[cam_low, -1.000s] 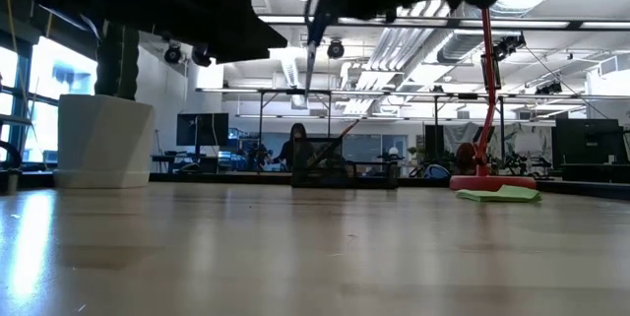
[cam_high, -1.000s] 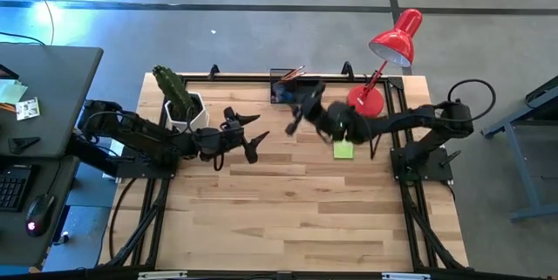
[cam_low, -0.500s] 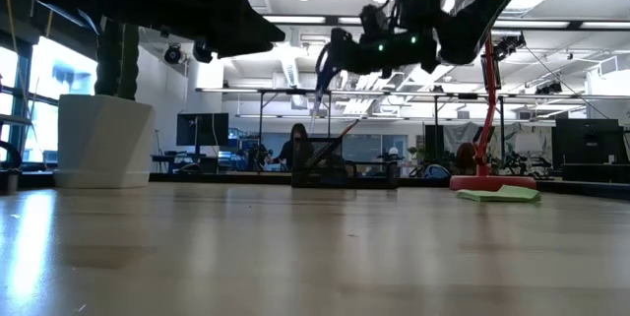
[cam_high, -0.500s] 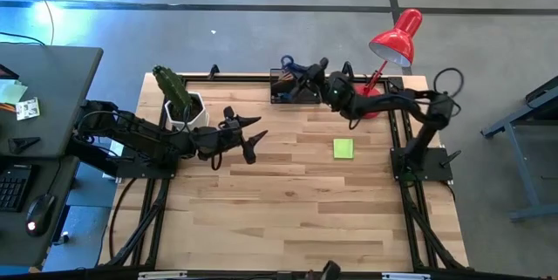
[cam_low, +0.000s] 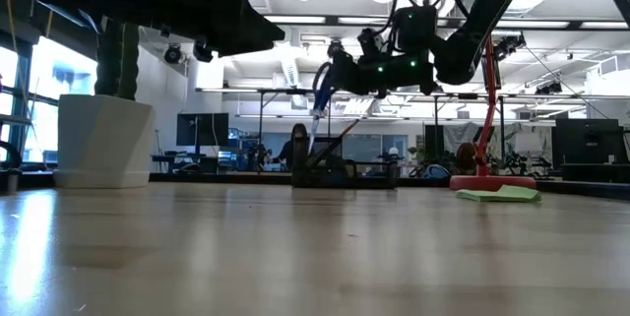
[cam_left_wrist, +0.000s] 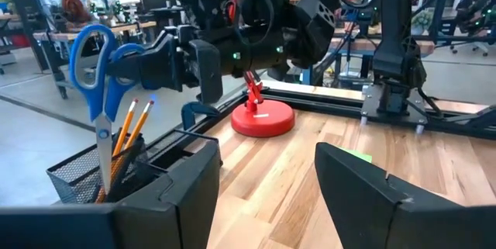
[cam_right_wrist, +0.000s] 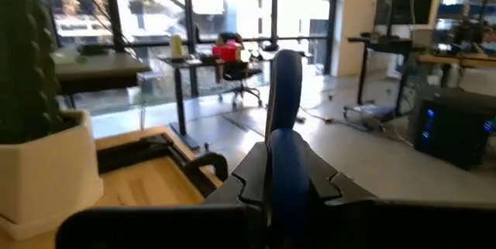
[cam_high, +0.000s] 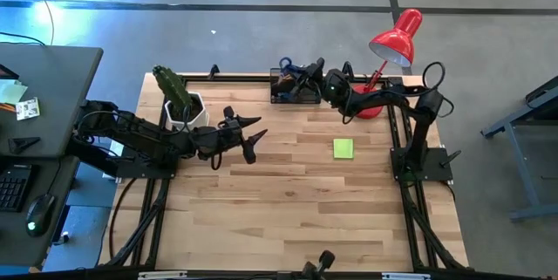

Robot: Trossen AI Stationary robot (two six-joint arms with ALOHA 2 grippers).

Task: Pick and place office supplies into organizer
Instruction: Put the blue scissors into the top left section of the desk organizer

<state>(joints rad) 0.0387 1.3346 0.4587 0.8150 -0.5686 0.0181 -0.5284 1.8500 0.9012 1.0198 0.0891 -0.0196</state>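
The blue-handled scissors [cam_left_wrist: 96,63] hang blades down over the black mesh organizer [cam_left_wrist: 85,179] at the table's far edge, where wooden pencils [cam_left_wrist: 130,129] stand. My right gripper [cam_high: 305,74] is shut on the scissors and reaches in level from the right. Over the table's left middle, my left gripper [cam_high: 251,136] waits open with nothing between its fingers. A lime-green sticky-note pad [cam_high: 343,147] lies flat on the table to the right of centre. My right gripper pinches one blue handle loop [cam_left_wrist: 133,57] of the scissors between its two fingers, seen edge-on in the wrist view as a blue band [cam_right_wrist: 284,144]. The fingers come in level from the table's right. The blades [cam_left_wrist: 103,144] point down into the organizer's mouth; whether they touch it I cannot tell.
A red desk lamp [cam_high: 397,36] stands with its base [cam_left_wrist: 263,119] just right of the organizer. A potted cactus in a white pot [cam_high: 181,104] stands at the far left. Bare wood spreads over the table's near half.
My right gripper has swung from over the table's middle toward the far edge and come down, carrying the scissors to a place over the organizer. The scissors stay hanging blades down.
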